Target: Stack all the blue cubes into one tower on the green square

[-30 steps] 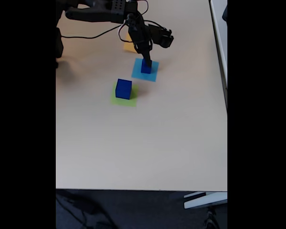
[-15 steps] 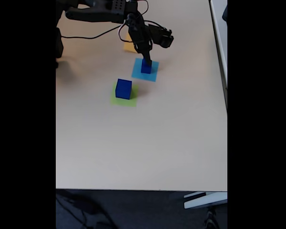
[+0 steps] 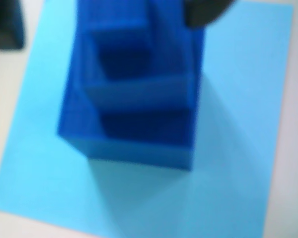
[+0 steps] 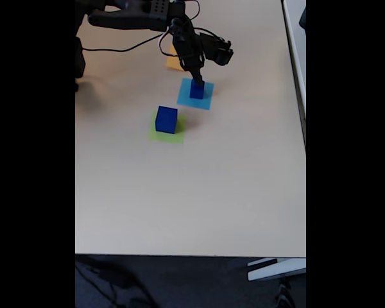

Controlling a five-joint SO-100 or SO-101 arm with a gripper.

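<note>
Over the light-blue square (image 4: 195, 94), my gripper (image 4: 197, 84) is down at a blue cube (image 4: 196, 90); I cannot tell if it squeezes. It looks light and hard, so grab its flat sides. Another cube (image 4: 166, 120) sits on the green square (image 4: 156, 135).

Large blue cube (image 4: 166, 120): upright on the green square (image 4: 158, 135), toward the desk's far edge. Medium blue cube (image 4: 196, 90): upright, just beyond, nearer the far right corner. In the wrist view it (image 3: 134, 119) appears blurred.
</note>
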